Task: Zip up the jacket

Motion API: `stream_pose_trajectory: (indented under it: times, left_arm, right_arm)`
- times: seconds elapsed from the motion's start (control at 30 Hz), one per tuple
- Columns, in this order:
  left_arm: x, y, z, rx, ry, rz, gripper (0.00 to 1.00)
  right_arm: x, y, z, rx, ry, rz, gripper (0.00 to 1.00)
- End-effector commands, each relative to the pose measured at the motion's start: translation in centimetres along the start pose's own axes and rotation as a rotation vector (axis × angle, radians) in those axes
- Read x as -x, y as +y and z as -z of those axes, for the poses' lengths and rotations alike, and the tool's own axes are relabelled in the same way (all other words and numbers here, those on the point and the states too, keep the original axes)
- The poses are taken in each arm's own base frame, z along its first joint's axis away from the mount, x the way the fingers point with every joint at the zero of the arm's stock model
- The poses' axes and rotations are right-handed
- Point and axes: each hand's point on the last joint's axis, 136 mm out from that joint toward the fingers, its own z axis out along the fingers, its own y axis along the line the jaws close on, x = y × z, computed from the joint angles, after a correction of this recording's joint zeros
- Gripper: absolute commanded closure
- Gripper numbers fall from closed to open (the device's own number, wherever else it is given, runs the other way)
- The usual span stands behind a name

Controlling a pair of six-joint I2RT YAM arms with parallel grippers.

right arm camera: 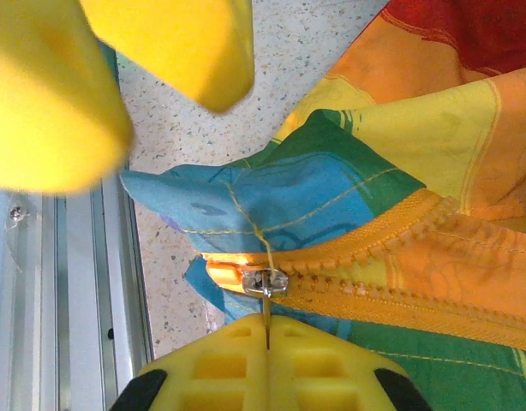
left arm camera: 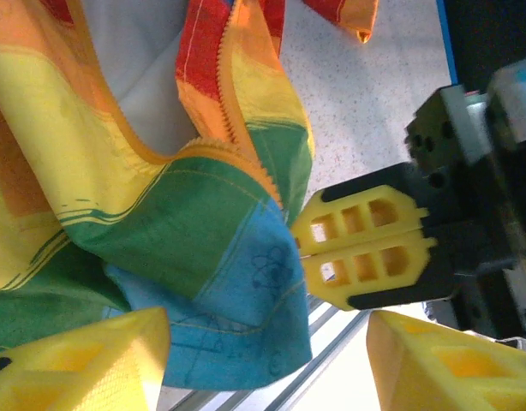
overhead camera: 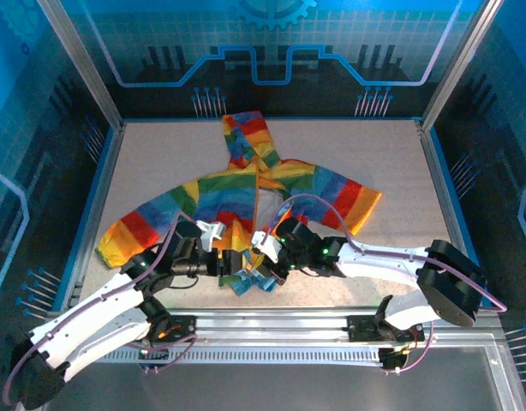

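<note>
Speckled pale table with a blue rim; a slotted metal rail runs along its near edge. The rainbow-striped jacket lies spread on the surface, hood pointing away from the rail, sleeves out to either side, blue hem bunched nearest the rail, white lining showing at the partly open front.

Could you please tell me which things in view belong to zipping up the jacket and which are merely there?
Part of the job:
- jacket
- zipper pull, pinched by the shut right gripper
- left gripper, open at the blue hem corner

Just there:
- table
- metal rail at the near edge
- blue wall panels
</note>
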Motion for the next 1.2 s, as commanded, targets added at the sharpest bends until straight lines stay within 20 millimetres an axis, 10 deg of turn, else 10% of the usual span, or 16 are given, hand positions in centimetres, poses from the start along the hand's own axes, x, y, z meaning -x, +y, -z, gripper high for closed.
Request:
stream_pose_trajectory:
  times: [0.0, 0.27, 0.57, 1.17]
  left_arm:
    - [0.4, -1.0, -1.0, -0.095, -0.011, 0.068, 0.39]
    - [0.2, -0.6, -2.1, -0.096, 0.000, 0.062, 0.43]
    - [-0.4, 0.9, -1.0, 0.064, 0.040, -0.048, 1.00]
    - [-2.2, 0.6, -0.5, 0.194, 0.245, -0.121, 1.00]
  right_arm:
    - [-0.1, 0.0, -0.2, 0.009, -0.005, -0.010, 1.00]
    - [0.0, 0.0, -0.3, 0.010, 0.000, -0.015, 1.00]
    - [0.5, -2.2, 0.4, -0.105, 0.027, -0.081, 1.00]
    - [0.3, -2.9, 0.7, -0.122, 0.057, -0.099, 1.00]
